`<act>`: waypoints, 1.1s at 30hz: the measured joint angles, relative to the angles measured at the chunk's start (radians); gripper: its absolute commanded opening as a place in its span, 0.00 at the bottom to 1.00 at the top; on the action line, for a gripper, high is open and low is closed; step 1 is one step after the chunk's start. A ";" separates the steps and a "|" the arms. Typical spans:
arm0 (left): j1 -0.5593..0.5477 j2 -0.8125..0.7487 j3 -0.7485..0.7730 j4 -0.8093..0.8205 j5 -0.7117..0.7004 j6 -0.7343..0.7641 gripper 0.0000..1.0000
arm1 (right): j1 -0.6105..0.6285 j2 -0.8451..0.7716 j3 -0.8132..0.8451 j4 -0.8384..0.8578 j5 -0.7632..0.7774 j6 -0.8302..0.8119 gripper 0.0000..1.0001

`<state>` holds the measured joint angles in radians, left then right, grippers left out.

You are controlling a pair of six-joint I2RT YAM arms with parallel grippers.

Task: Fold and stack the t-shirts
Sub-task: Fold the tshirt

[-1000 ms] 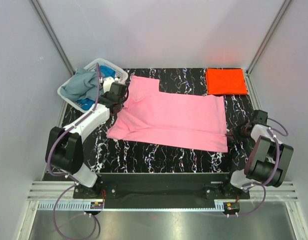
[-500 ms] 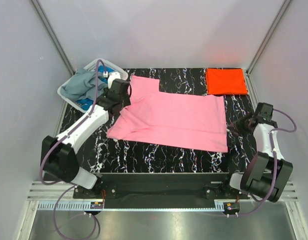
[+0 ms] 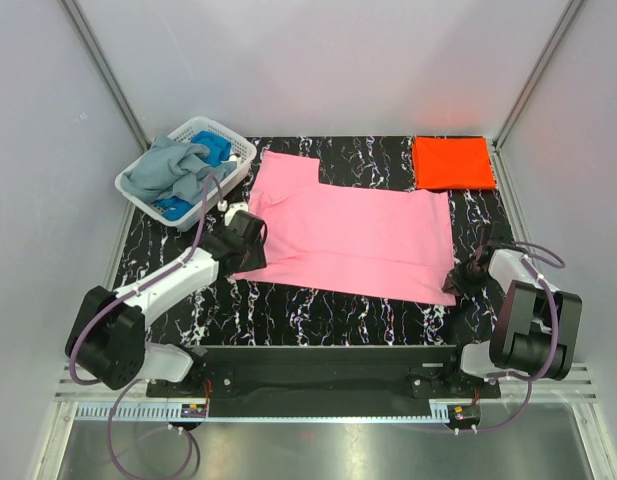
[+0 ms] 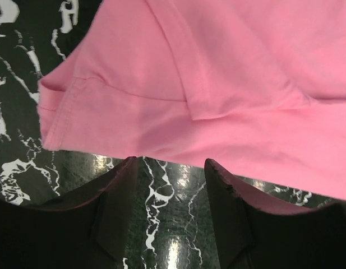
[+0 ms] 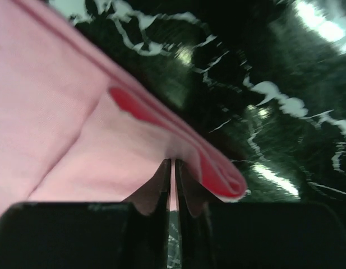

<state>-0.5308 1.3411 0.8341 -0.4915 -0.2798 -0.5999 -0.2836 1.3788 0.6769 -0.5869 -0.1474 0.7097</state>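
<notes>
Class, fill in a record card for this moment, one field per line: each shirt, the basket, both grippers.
pink shirt: spread on the table
orange shirt: folded, far right corner
basket: far left, holds the grey-blue shirt and blue shirt
left gripper: open, just short of the pink shirt's near left edge
right gripper: shut on the pink shirt's near right corner

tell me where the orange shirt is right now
In the top view, the folded orange-red shirt lies at the far right corner of the table, just beyond the right end of the spread-out pink shirt.
</notes>
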 measured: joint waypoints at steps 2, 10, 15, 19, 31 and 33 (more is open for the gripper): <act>0.000 0.008 0.003 -0.022 -0.048 -0.033 0.57 | 0.000 0.022 0.024 -0.020 0.057 -0.017 0.13; 0.002 -0.058 0.002 -0.097 -0.185 -0.058 0.59 | -0.002 0.071 0.103 -0.021 0.244 -0.073 0.10; 0.009 -0.148 -0.072 -0.069 -0.175 -0.026 0.59 | -0.015 0.161 0.164 -0.044 0.293 -0.097 0.14; 0.079 -0.159 -0.150 -0.060 -0.117 -0.070 0.60 | -0.029 0.127 0.192 -0.071 0.268 -0.077 0.40; 0.210 -0.349 -0.188 -0.087 -0.116 -0.374 0.57 | -0.024 -0.082 0.108 -0.261 0.158 0.229 0.46; 0.211 -0.353 -0.181 -0.106 -0.122 -0.405 0.57 | -0.024 -0.098 0.056 -0.276 0.142 0.266 0.46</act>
<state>-0.3199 0.9882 0.6529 -0.5976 -0.4019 -1.0050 -0.3077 1.2808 0.7334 -0.8627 -0.0055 0.9760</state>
